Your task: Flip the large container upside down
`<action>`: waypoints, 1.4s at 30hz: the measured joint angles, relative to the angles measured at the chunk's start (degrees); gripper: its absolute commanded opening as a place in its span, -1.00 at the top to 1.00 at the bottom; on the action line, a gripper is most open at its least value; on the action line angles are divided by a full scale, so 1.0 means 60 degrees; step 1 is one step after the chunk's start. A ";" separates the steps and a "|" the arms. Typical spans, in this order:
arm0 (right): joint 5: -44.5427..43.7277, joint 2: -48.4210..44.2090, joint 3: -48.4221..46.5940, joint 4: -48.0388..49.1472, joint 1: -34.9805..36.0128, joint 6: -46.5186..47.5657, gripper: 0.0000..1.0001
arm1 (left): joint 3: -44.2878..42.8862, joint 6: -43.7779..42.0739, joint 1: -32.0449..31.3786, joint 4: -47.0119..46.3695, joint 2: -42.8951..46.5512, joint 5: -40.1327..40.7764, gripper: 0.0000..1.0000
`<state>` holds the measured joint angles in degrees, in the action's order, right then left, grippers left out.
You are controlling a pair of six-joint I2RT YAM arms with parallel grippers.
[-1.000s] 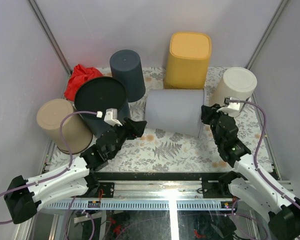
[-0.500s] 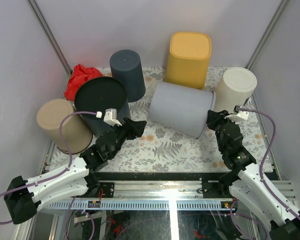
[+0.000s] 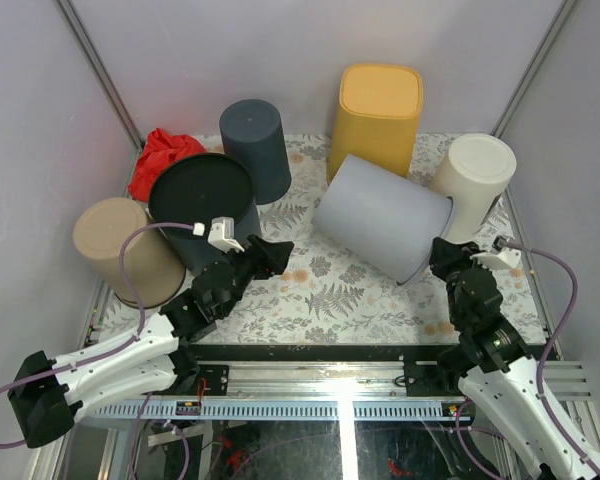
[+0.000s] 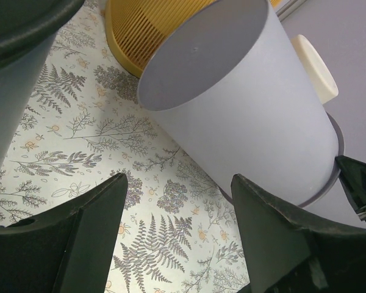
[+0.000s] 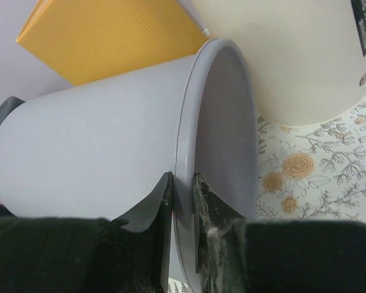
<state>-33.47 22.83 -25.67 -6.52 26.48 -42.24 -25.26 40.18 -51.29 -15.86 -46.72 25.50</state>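
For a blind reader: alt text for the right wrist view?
The right hand grips the rim of a tilted grey container, one finger inside, one outside. Behind it: a yellow bin, a cream container and a floral mat.

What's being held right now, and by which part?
The right gripper pinches the grey container by its open rim; the left gripper, open, holds nothing.

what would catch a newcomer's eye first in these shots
The large pale grey plastic container lies tipped on its side mid-table, its open rim pinched by the right pincer. The left pincer stands wide open facing its closed base, and a tall yellow ribbed bin stands just behind.
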 measured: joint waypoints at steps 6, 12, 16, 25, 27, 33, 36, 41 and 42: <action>-0.0270 -0.0903 0.0160 -0.0801 -0.0004 -0.0415 1.00 | -0.0004 0.0007 0.0000 -0.0007 -0.0189 -0.0004 -0.37; -0.0419 -0.1086 0.0186 -0.1049 -0.0004 -0.0645 1.00 | 0.0000 0.0007 0.0000 -0.0007 -0.0295 -0.0004 -0.37; -0.0441 -0.1086 0.0197 -0.0998 -0.0004 -0.0572 1.00 | 0.0000 0.0007 0.0000 -0.0011 -0.0313 -0.0004 -0.37; -0.0080 0.0812 -0.0787 -0.0557 -0.0004 0.0477 1.00 | 0.0000 0.0004 0.0000 -0.0066 -0.0423 -0.0004 -0.37; 0.0066 0.1559 -0.1228 -0.0514 -0.0004 0.0798 1.00 | 0.0000 0.0004 0.0000 -0.0069 -0.0452 -0.0004 -0.37; 0.0481 0.3016 -0.1960 -0.0131 -0.0004 0.1621 1.00 | 0.0000 0.0000 0.0000 -0.0076 -0.0474 0.0004 -0.37; 0.0579 0.3297 -0.2014 0.0084 -0.0015 0.2000 0.92 | 0.0000 -0.0007 0.0000 -0.0076 -0.0474 0.0011 -0.37; 0.0860 0.4091 -0.2488 0.0197 -0.0055 0.2408 0.47 | 0.0000 -0.0007 0.0000 -0.0102 -0.0565 0.0011 -0.37; 0.0885 0.4211 -0.2575 0.0244 -0.0058 0.2437 0.43 | 0.0000 -0.0007 0.0000 -0.0106 -0.0594 0.0011 -0.37</action>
<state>-28.16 48.10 -41.12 -5.06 26.13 -27.62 -25.26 40.14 -51.29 -16.49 -50.28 25.56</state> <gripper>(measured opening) 0.207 0.687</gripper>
